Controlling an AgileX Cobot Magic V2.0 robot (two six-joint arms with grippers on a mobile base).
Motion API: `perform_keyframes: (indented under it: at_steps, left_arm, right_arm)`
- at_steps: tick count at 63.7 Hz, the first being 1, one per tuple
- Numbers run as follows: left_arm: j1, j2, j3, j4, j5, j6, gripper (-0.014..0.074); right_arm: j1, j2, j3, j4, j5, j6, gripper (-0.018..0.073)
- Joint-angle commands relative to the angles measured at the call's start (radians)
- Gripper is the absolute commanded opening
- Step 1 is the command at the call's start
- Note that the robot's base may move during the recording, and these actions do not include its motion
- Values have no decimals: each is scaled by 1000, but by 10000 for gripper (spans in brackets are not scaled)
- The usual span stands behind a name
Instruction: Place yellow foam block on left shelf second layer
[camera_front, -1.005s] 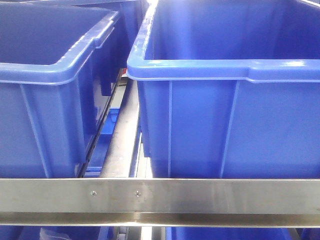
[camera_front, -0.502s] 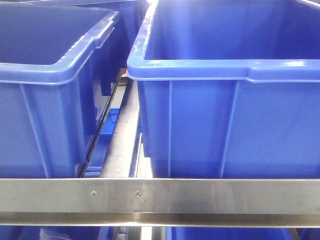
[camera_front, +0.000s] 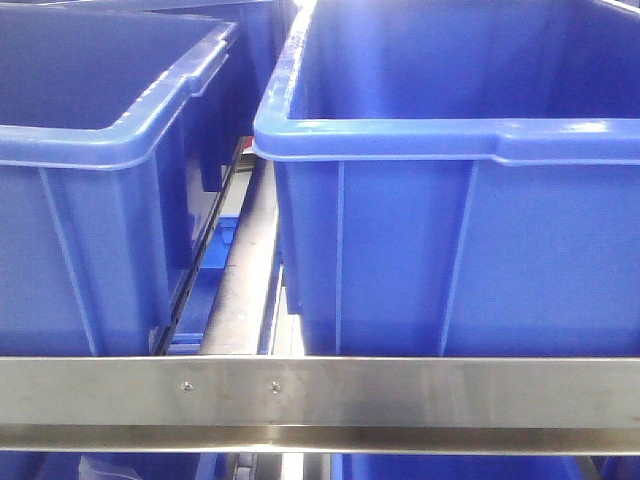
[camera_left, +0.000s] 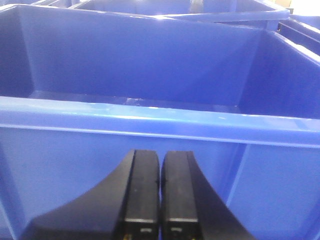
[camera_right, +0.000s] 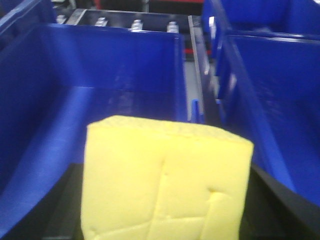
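One yellow foam block is recorded in the right wrist view, filling the lower centre of the frame. It is held between the two dark fingers of the right gripper, which are seen at the lower left and lower right edges pressed against the block's sides. A broad face is turned toward the camera, and its top edge runs roughly level, dropping slightly toward the right. No long axis can be established, since the block is cut off by the bottom edge. Shallow creases are noted on the facing surface.

The block is held above the open interior of one blue plastic bin; a second blue bin is seen at the right of the frame.

In the left wrist view, the left gripper is observed at lower centre with its two black fingers pressed together and nothing between them. It is positioned in front of the near wall of one blue bin.

In the front-facing view, two large blue bins are counted, one at the left and one at the right, behind one horizontal steel rail carrying two screws.
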Motion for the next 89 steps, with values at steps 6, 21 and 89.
perform_keyframes:
  at_steps: [6,21,89]
  left_arm:
    - [0,-11,28,-7,-84,-4,136]
    - [0,-11,28,-7,-84,-4,136]
    - [0,-11,28,-7,-84,-4,136]
  right_arm:
    - [85,293,-169,-2,-113,-7,328]
    - [177,655,-395,-2,-57,-7,328]
    - [205,1374,-628,-2,-155,-7,328]
